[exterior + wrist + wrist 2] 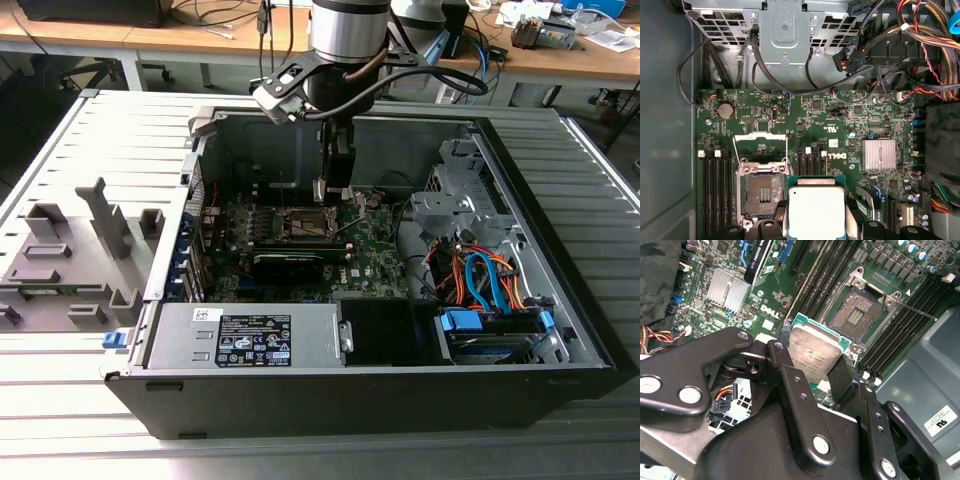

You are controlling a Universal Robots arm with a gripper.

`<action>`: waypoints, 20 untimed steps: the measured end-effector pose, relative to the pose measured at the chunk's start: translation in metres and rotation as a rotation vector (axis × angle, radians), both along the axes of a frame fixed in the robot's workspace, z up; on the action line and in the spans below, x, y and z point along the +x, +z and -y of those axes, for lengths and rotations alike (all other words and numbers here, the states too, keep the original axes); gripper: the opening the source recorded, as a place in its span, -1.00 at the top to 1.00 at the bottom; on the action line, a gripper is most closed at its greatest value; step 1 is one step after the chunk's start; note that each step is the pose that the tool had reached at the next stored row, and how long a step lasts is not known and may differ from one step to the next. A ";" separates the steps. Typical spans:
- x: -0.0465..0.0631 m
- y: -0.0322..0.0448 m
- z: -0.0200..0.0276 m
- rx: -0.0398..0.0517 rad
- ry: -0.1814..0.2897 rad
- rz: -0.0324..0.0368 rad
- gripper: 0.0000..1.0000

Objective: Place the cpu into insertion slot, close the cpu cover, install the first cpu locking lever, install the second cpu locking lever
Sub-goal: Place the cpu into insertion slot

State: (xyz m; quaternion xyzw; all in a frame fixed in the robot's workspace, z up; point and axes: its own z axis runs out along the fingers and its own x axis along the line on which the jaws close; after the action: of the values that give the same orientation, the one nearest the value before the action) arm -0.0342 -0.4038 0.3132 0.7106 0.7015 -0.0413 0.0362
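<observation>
Where the arm reaches down into the open computer case [400, 150], jaws: clamped on the cpu [815, 352], one black finger [790, 385] against each side edge.
Cpu: silver top facing both wrist views [816, 212], held above the board just beside the insertion slot, not seated.
Insertion slot [760, 192]: bare, dark contact field exposed.
Cpu cover [760, 145]: lifted off the slot, open.
Motherboard [370, 250]: green, lying flat inside the case.
Bench [300, 450]: grey, ribbed, carrying the case.
</observation>
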 end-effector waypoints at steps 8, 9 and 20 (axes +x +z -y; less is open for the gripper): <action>0.000 0.0000 0.0000 -0.0037 -0.014 0.0000 -0.08; 0.000 0.0000 0.0000 -0.0042 -0.016 0.0000 -0.08; 0.000 0.0000 0.0000 -0.0085 -0.034 0.0000 -0.08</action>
State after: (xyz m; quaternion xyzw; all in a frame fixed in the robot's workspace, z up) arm -0.0342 -0.4039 0.3132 0.7223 0.6891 -0.0449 0.0386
